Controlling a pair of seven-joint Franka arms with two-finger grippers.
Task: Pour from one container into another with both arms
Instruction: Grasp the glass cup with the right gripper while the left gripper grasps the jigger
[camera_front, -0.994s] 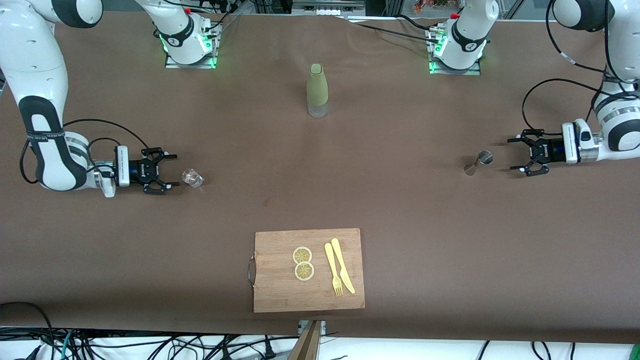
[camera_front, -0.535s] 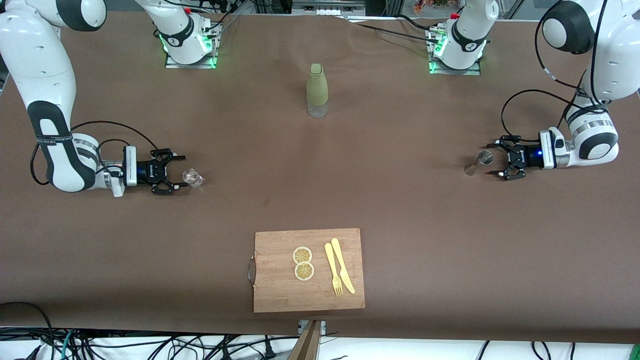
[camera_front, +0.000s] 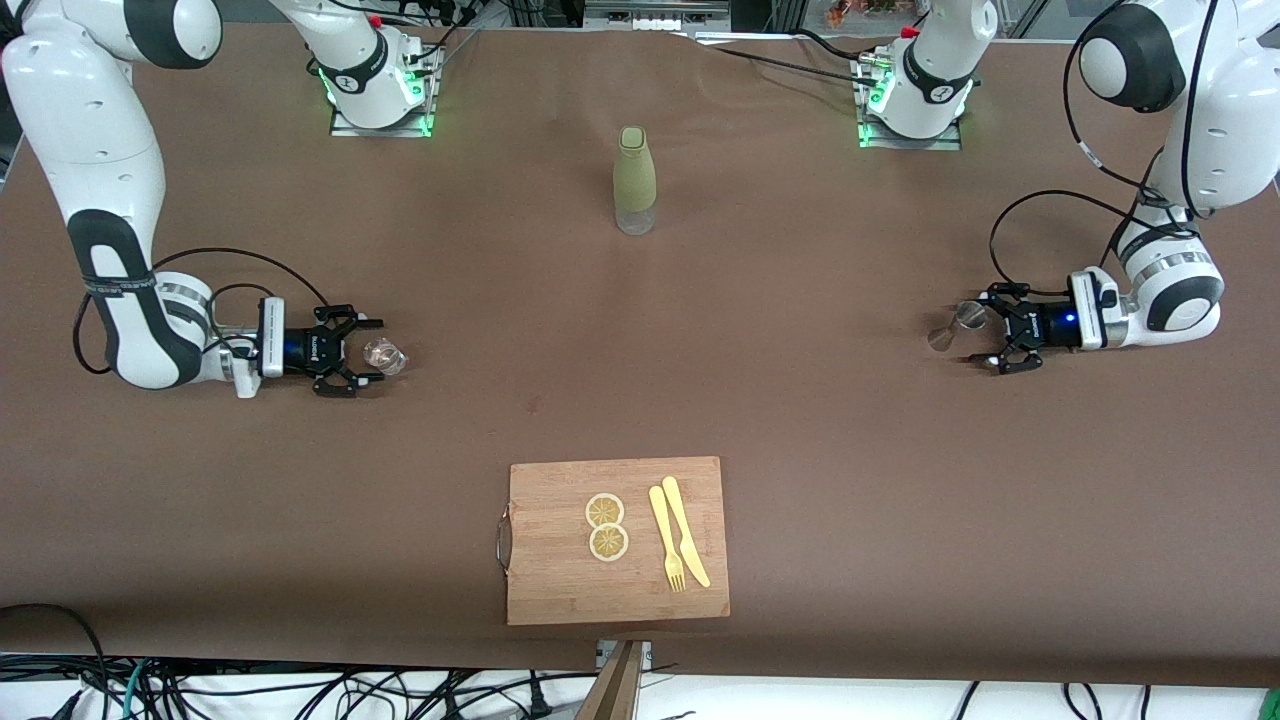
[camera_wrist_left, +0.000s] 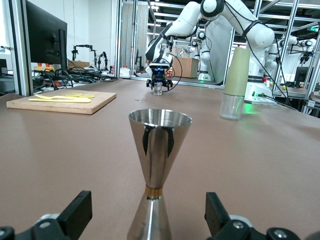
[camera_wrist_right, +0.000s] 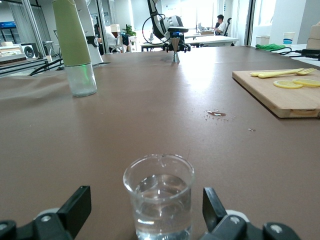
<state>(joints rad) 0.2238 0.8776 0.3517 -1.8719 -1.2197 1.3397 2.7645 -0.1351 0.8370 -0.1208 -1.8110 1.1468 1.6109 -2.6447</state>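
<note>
Front view: left gripper (camera_front: 985, 344) low at the left arm's end of the table (camera_front: 800, 400), fingers spread wide either side of a steel measuring cup (camera_front: 958, 324), no contact seen; right gripper (camera_front: 366, 352) at the right arm's end, likewise open around a small glass (camera_front: 385, 356). Left wrist cam alone shows the measuring cup (camera_wrist_left: 157, 165) is an upright hourglass shape; right wrist cam shows clear liquid in the glass (camera_wrist_right: 159, 197). Green bottle (camera_front: 634, 180) stands mid-table toward the bases; cutting board (camera_front: 617, 540) w/ lemon slices (camera_front: 606, 527), fork (camera_front: 667, 540), knife (camera_front: 685, 530) nearest front cam.
</note>
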